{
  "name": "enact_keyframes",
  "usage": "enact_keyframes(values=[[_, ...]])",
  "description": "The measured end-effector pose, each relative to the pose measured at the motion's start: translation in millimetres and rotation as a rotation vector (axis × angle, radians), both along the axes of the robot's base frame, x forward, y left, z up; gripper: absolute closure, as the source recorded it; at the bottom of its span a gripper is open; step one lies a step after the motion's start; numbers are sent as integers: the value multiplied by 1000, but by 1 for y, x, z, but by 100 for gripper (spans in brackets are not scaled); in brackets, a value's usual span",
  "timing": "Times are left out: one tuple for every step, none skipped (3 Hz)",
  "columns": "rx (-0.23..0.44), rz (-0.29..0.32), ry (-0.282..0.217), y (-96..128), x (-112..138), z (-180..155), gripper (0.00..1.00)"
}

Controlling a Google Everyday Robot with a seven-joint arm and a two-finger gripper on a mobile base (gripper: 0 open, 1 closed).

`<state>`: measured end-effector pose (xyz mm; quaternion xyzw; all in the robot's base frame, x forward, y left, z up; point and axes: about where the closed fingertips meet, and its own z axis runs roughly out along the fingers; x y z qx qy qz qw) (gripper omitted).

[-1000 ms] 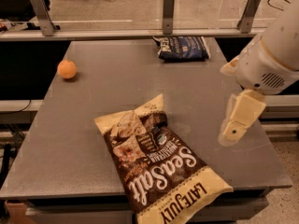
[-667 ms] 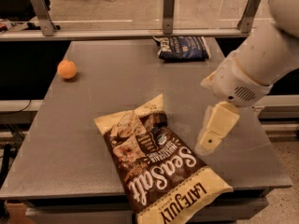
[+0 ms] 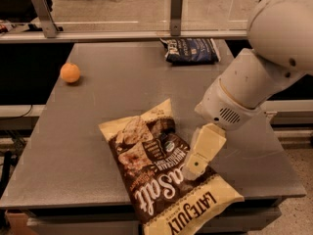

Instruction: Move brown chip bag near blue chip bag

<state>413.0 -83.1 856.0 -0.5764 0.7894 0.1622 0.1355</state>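
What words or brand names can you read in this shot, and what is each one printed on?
"LATE JULY": on the cream end of the brown chip bag nearest the camera.
"Salt": white script on the same bag; the letters before it are partly hidden by the tool, which sits over the bag's right edge.
Small print at that bag's centre: too blurred to read.
White lettering on the blue chip bag: too blurred to read.

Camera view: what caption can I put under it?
Robot gripper hangs over the brown chip bag on the table; the blue chip bag lies at the far edge, an orange at left.
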Motion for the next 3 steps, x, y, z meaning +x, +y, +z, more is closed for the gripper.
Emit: enact_keyframes(values=[[16,-23,45,12,-14,-9,14],[33,-45,61,19,-22,-12,37],[31,-63,55,21,-24,-7,61]])
